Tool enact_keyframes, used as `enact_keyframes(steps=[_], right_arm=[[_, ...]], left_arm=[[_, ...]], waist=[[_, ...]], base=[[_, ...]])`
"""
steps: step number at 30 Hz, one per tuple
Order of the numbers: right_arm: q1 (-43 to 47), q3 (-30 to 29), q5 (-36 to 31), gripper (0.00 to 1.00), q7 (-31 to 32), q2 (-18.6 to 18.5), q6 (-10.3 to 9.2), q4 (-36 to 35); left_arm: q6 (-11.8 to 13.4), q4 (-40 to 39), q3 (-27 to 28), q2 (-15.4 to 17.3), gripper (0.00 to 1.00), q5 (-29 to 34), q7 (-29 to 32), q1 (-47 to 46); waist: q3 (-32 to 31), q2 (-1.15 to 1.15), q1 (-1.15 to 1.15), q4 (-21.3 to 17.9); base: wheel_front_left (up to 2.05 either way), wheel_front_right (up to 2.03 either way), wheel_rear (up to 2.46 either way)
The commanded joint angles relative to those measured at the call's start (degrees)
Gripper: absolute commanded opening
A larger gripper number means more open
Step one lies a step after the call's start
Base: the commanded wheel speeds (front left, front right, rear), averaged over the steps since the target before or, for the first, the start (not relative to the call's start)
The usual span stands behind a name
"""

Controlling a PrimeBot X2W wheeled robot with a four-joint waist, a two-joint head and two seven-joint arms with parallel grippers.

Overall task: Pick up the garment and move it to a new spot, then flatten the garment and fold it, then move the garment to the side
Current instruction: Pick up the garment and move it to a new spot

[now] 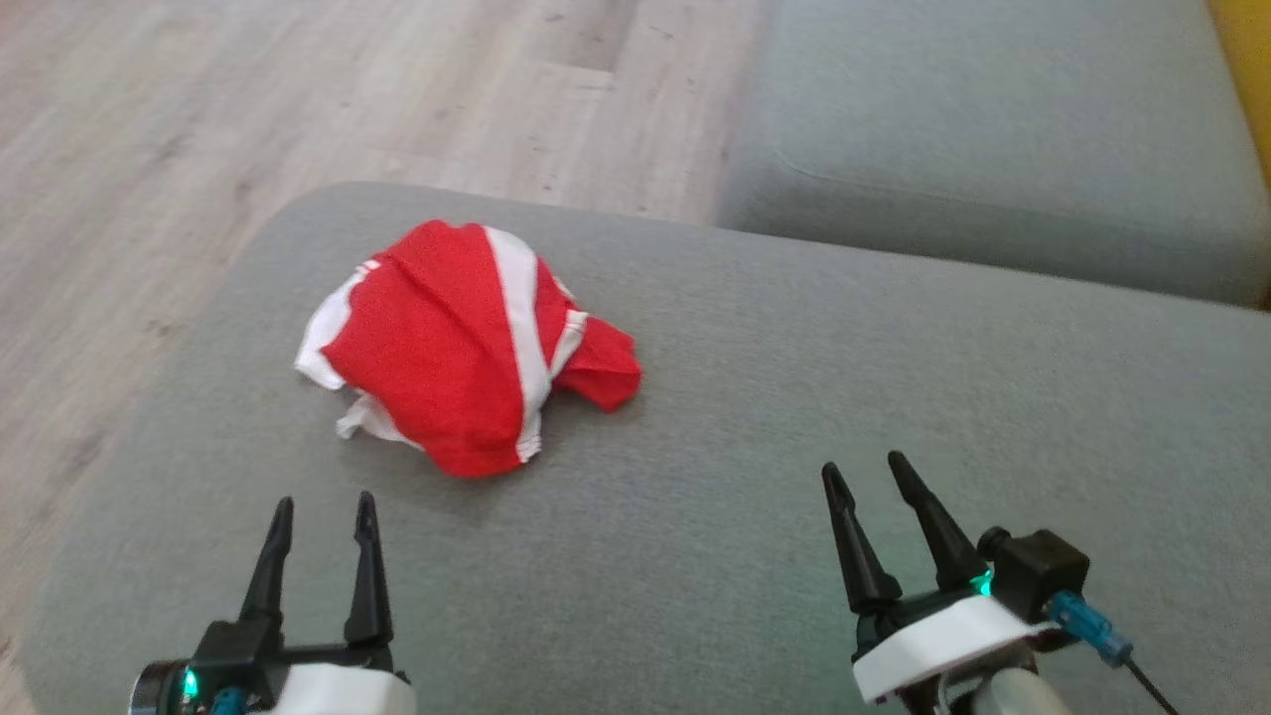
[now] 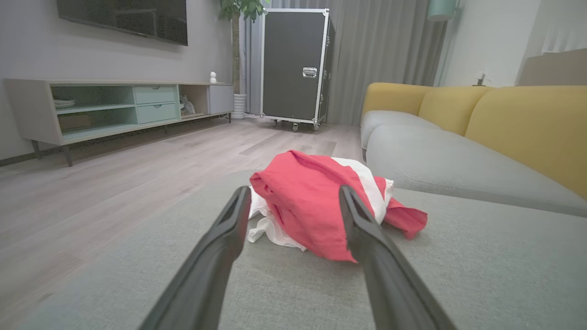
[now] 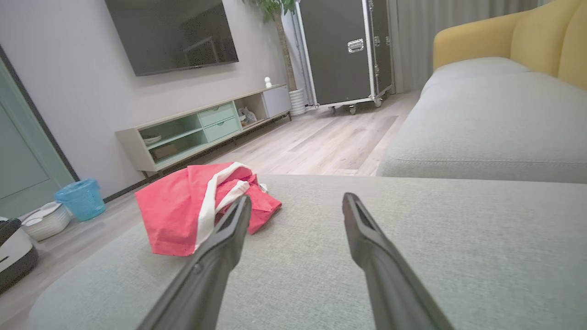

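A crumpled red garment (image 1: 457, 348) with white stripes lies bunched on the grey cushion (image 1: 755, 397), toward its far left part. My left gripper (image 1: 323, 503) hovers open just short of the garment's near edge, nothing between its fingers. From the left wrist, the garment (image 2: 312, 201) sits straight ahead of the open left gripper (image 2: 293, 195). My right gripper (image 1: 862, 465) stands open over bare cushion, well to the right of the garment. Seen from the right wrist, the garment (image 3: 183, 206) lies ahead and to the left of the open right gripper (image 3: 296, 201).
The cushion's left and far edges drop to a wooden floor (image 1: 248, 109). A second grey seat (image 1: 993, 129) lies beyond at the right, with yellow backrests (image 2: 527, 123). Across the room stand a TV cabinet (image 2: 114, 110), a black flight case (image 2: 296, 64), and a blue bin (image 3: 80, 198).
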Motion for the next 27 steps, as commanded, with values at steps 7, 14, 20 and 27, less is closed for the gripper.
enact_keyframes(steps=[7, 14, 20, 27], right_arm=[[-0.41, 2.51, 1.64, 1.00, -0.62, -0.31, 0.23, -1.72], [-0.16, 3.22, 1.79, 1.00, -0.62, -0.31, 0.23, -1.86], [-0.41, 3.04, 1.26, 1.00, -0.62, -0.31, 0.23, -1.78], [-1.26, 1.45, -0.26, 1.00, -0.62, -0.31, 0.23, -2.05]], left_arm=[[-0.58, -1.90, 3.41, 0.20, 1.00, 0.71, -0.38, -0.71], [-0.98, -2.16, 4.31, 0.21, 1.00, 1.25, -0.38, -0.26], [-2.41, -1.20, 3.56, 2.01, 1.00, 2.58, -0.38, -2.97], [-5.65, 5.43, -0.86, 7.46, 1.00, 2.91, 3.80, -16.53]], waist=[[-1.45, 0.00, 0.00, 3.91], [-1.72, 0.00, 0.00, 4.69], [-0.62, 0.00, 0.00, 3.36], [3.24, 0.00, 0.00, 1.20]], base=[[0.00, 0.00, 0.00], [0.00, 0.00, 0.00], [0.00, 0.00, 0.00], [0.00, 0.00, 0.00]])
